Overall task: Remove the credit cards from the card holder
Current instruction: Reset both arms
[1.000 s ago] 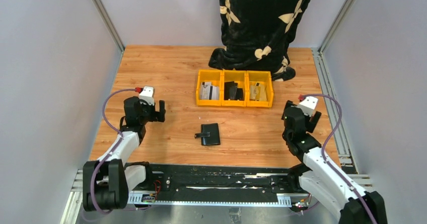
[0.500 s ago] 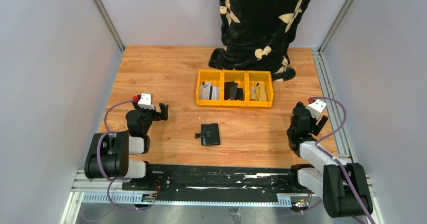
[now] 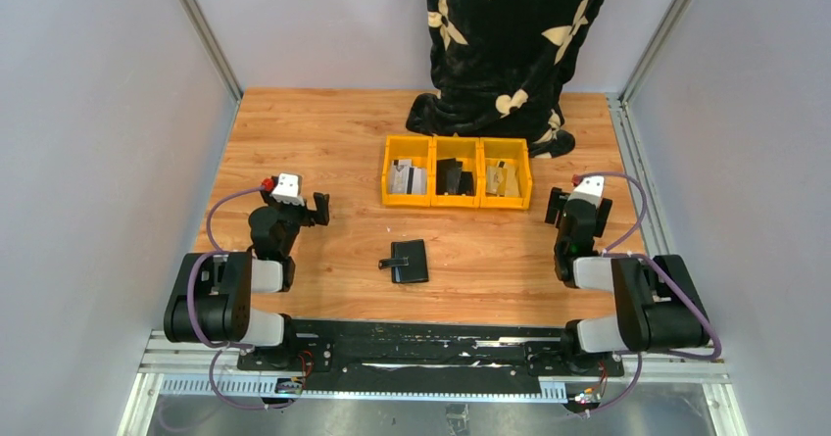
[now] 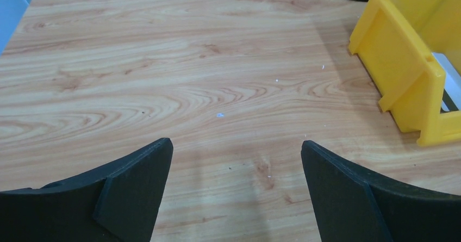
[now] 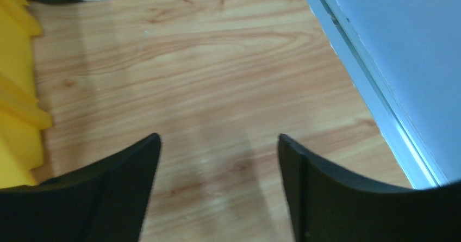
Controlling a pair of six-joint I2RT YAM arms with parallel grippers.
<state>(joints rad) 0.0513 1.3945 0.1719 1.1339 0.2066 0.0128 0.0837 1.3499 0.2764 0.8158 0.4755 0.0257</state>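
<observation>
Top external view: both arms have folded back toward their bases, the left gripper [image 3: 316, 207] wide and empty, the right gripper [image 3: 555, 205] open and empty. The card holder [image 3: 410, 261] lies folded mid-tabletop [image 3: 323, 142], well apart from both, so removal seems not yet begun.

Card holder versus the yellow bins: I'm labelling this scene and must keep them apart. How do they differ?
The card holder is black; the yellow bins are bright yellow. The card holder lies flat, one thin piece with a tab poking left; the yellow bins are three open-topped boxes in a row. The card holder lies toward the front of the wooden table, the yellow bins farther back. Both rest on it, not touching.
</observation>
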